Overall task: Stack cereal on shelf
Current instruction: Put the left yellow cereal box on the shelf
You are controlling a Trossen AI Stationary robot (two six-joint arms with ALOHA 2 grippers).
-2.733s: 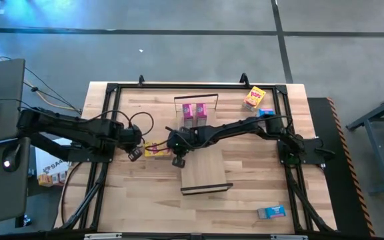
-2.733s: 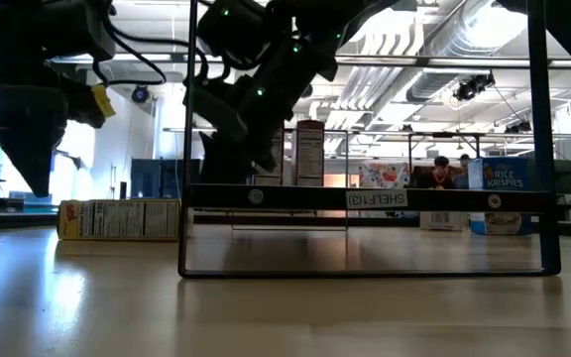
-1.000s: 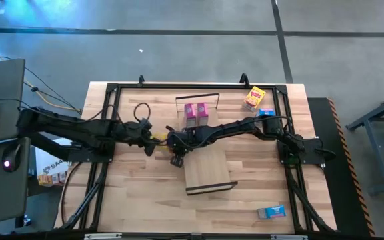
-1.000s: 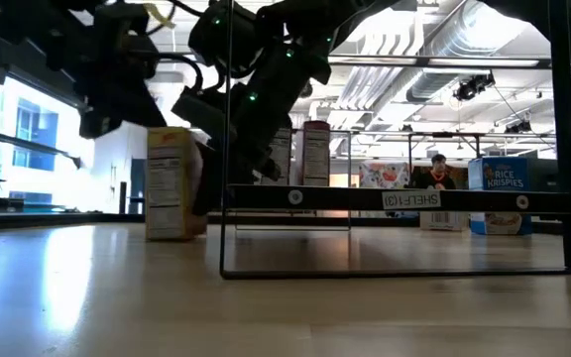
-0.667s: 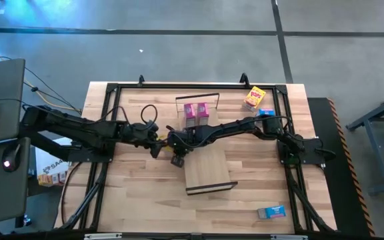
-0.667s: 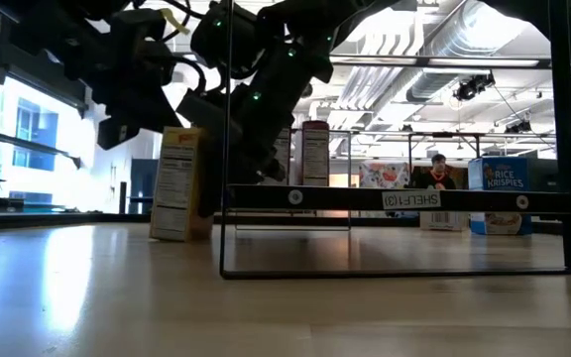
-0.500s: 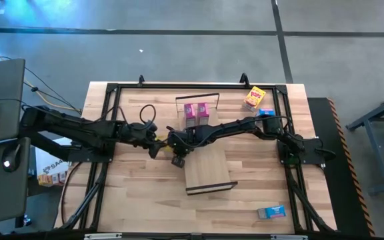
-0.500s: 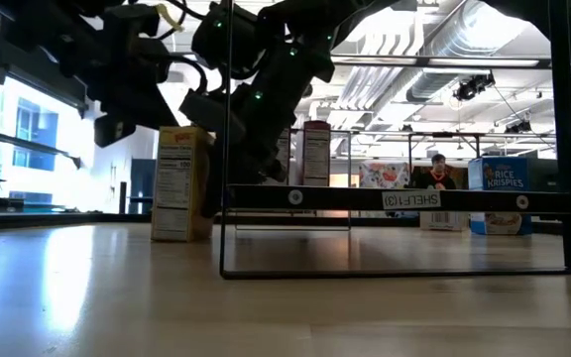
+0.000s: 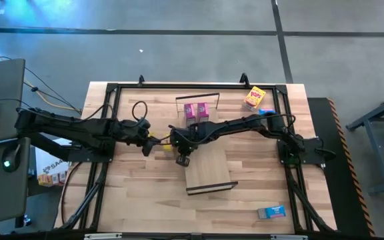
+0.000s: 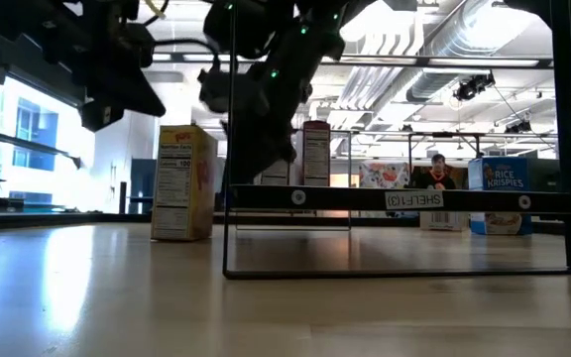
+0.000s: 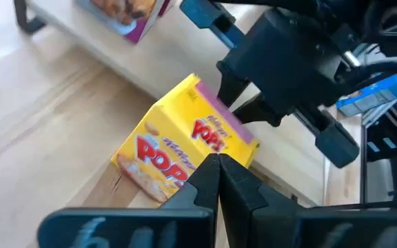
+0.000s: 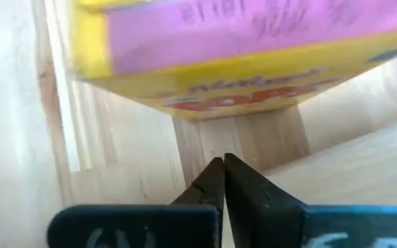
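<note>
We saw a yellow box (image 11: 185, 148) standing upright on the table (image 9: 132, 193), just beside the left edge of the shelf (image 9: 205, 170) and between the two grippers. In the low view it (image 10: 184, 181) stood free on its base, with nothing gripping it. The left gripper (image 9: 147, 148) hung just to the left of that box, and in its wrist view its fingers (image 11: 216, 179) were pressed together with no gap, holding nothing. The right gripper (image 9: 183, 159) reached across from the right side and sat over the shelf's left edge, just right of the box; its fingers (image 12: 220, 180) were also closed tip to tip and empty, with the box's yellow and pink face (image 12: 212, 52) close in front of them.

The shelf lay near the table's middle as a pale plank with a black frame at each end. Two pink boxes (image 9: 196, 111) stood side by side at its far end, inside the far frame. A second yellow box (image 9: 255, 97) lay near the table's far right corner, with a blue box (image 9: 266, 113) just beside it. Another blue box (image 9: 271, 212) lay well apart, near the table's near right corner.

In the low view a person (image 10: 439, 171) showed far off in the room behind the table.
</note>
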